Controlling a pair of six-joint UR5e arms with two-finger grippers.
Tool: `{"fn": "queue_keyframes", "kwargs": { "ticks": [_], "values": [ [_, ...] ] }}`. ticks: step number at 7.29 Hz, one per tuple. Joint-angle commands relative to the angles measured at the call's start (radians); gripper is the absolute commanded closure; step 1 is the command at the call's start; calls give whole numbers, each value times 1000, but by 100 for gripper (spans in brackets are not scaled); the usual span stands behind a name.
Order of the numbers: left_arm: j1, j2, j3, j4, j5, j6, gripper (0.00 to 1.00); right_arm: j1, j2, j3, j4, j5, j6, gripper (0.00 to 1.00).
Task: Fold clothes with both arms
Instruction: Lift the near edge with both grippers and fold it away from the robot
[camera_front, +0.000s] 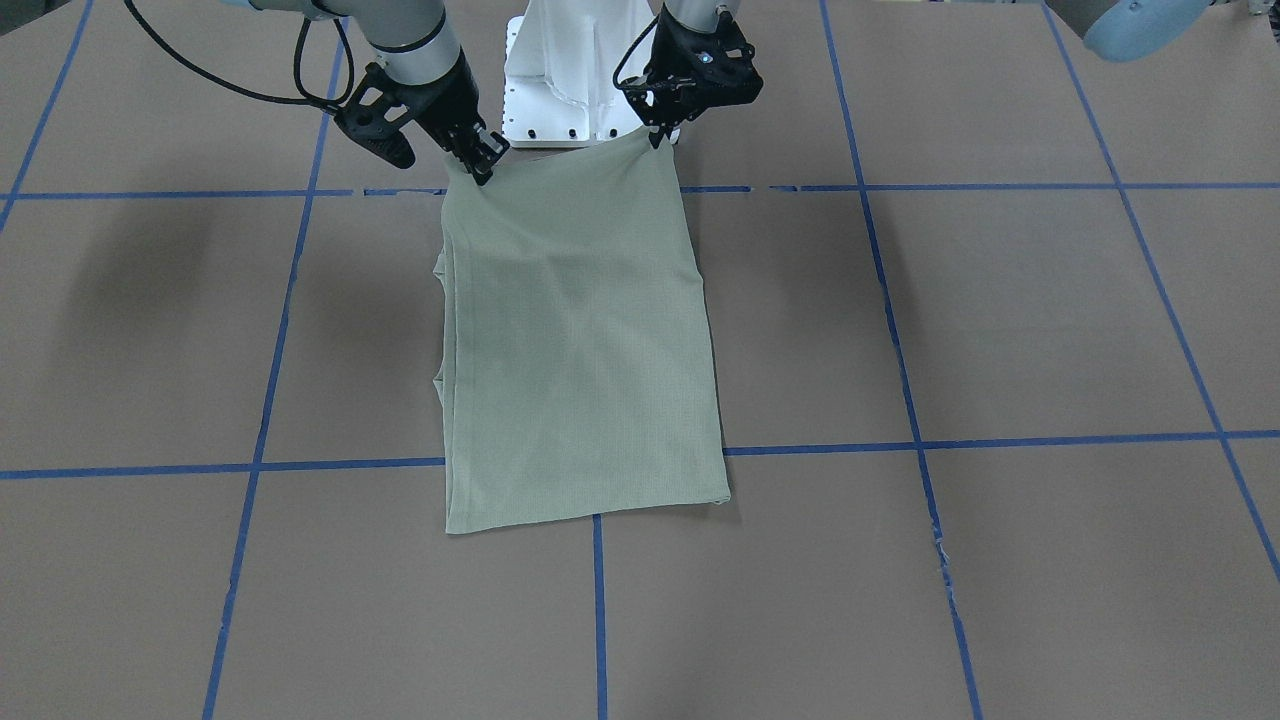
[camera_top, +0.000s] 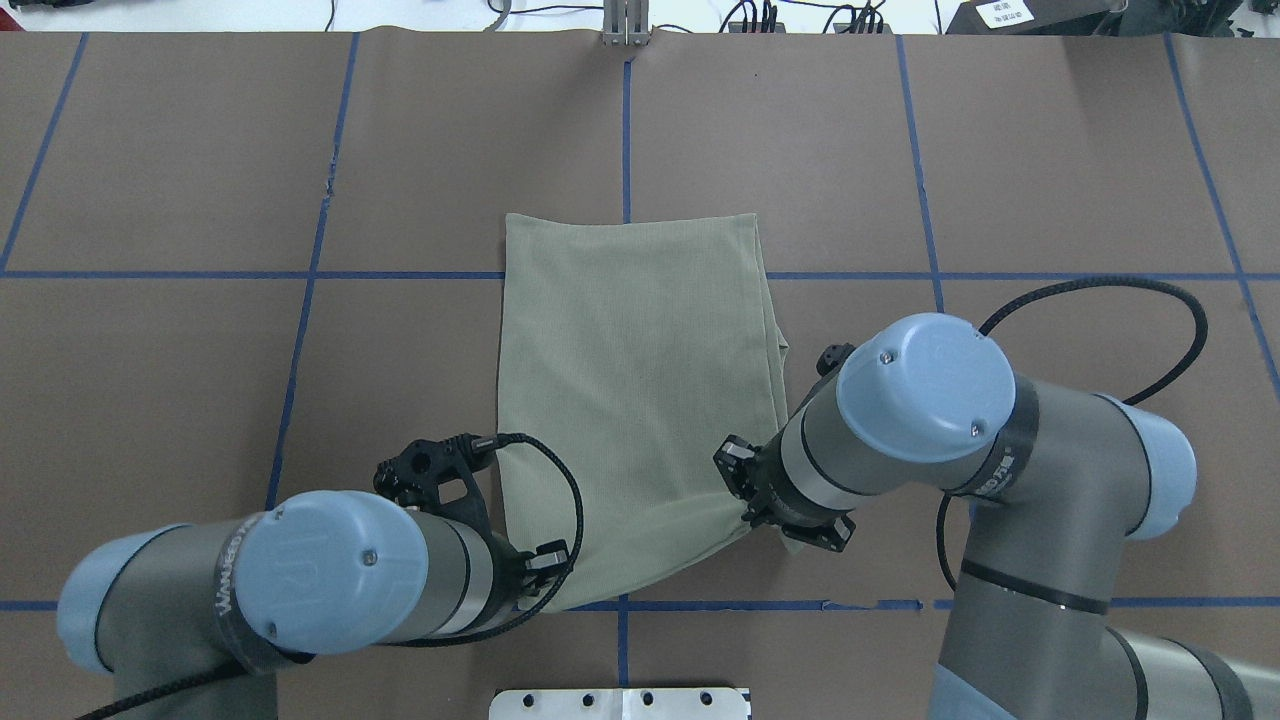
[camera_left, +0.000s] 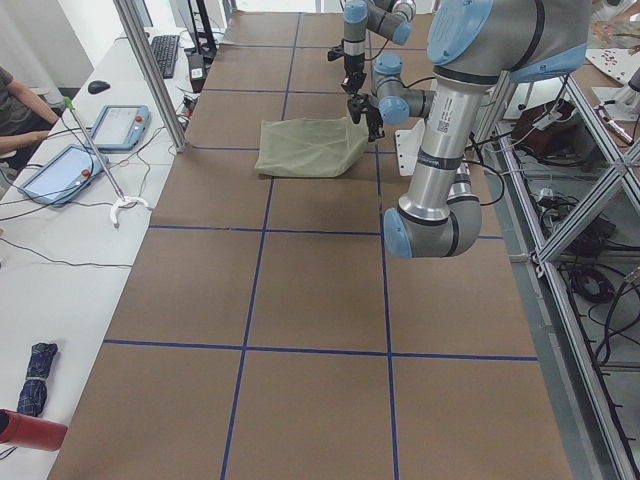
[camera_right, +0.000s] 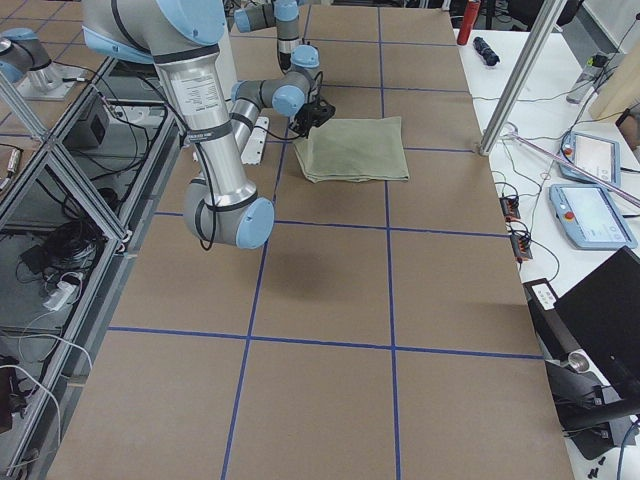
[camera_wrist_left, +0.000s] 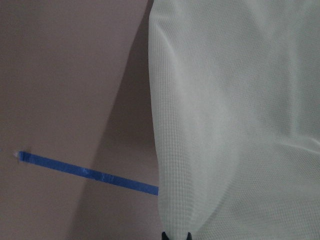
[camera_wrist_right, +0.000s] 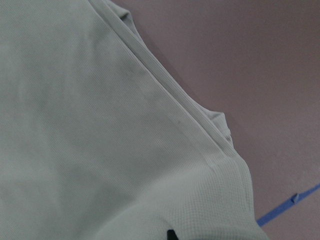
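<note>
The sage-green shirt lies folded into a long rectangle on the brown table, and it also shows in the overhead view. Its hang tag and logo are hidden. My left gripper is shut on the shirt's near corner on my left side, also seen from overhead. My right gripper is shut on the other near corner, also seen from overhead. The near edge is raised well off the table between them. The wrist views show the cloth close up, with layered folded edges on the right side.
The white pedestal base stands just behind the shirt's near edge. Blue tape lines grid the brown table. A side bench with tablets and an upright post borders the far edge.
</note>
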Motion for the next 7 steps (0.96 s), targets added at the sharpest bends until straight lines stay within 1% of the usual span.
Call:
{"fn": "queue_keyframes", "kwargs": {
  "ticks": [1,3,5,6,7],
  "values": [
    [-145,-83,123,-83,-8,47,100,91,78,-132,21,-4,-49,100],
    [-202,-114,256,-184,-8,48,100,150,128,-209,24,-2,-86,100],
    [-248,-151,338,-223,-8,76,100,201,172,-366,166,-1,-78,100],
    [-274,-168,370,-241,-8,82,100,227,202,-429,200,8,-78,100],
    [-290,-186,410,-252,-8,85,100,235,216,-454,202,10,-86,100]
  ]
}}
